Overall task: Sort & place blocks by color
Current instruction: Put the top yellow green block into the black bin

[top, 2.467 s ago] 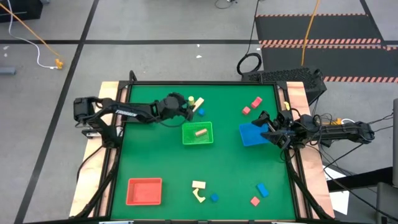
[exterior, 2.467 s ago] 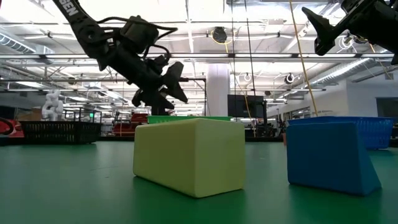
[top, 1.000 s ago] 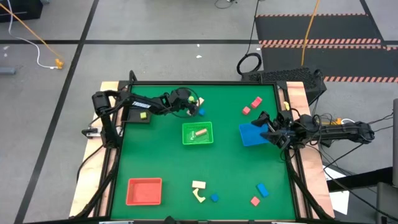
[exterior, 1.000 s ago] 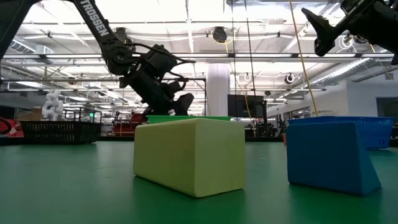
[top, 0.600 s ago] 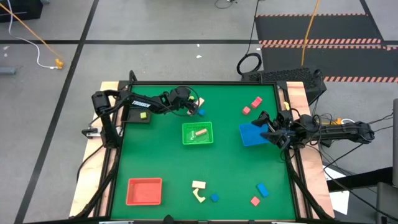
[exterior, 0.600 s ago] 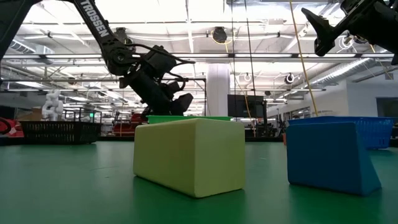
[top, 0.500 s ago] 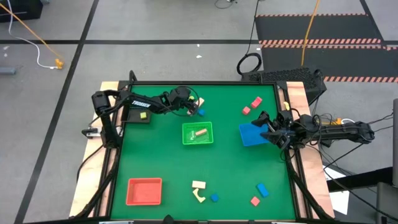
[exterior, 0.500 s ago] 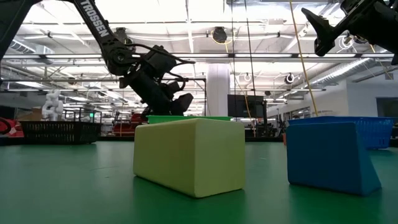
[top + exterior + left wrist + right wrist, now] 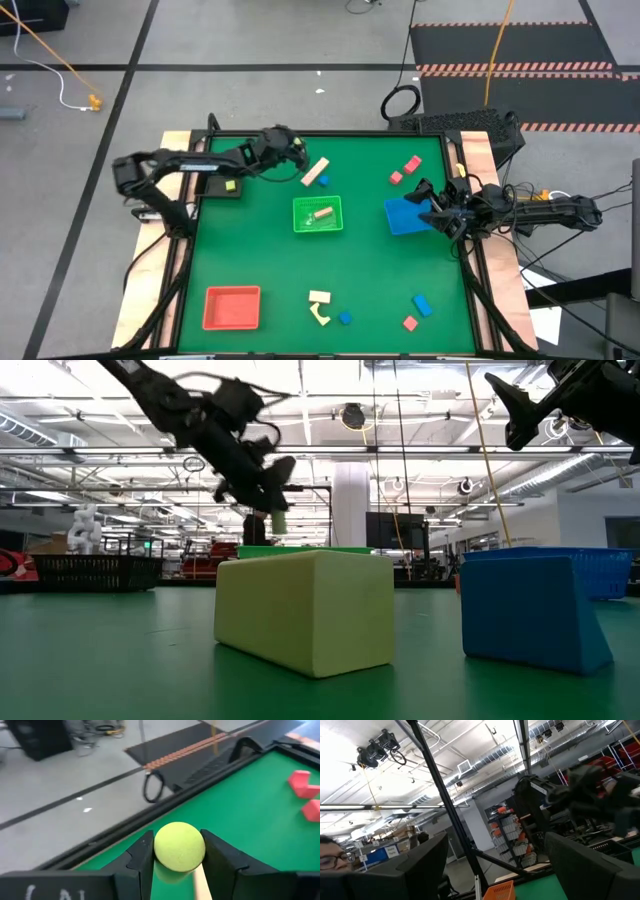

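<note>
- Green felt in the high view: most blocks lie loose, so sorting is hardly begun. The green tray [image 9: 318, 214] mid-table holds one cream piece; the red tray [image 9: 232, 307] near the front-left corner is empty; the blue tray [image 9: 404, 215] is by the right edge.
- Low view: the left gripper [image 9: 270, 495] lifts a yellow-green block [image 9: 279, 520].
- Left wrist view: fingers [image 9: 142, 855] pinch it.
- Right wrist view: the right gripper [image 9: 492, 865] is spread wide, idle.

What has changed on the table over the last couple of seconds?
The left hand went down to the blocks at the far edge, closed on a yellow-green piece and lifted it. The right hand stayed open over the blue tray; the trays kept their places.
</note>
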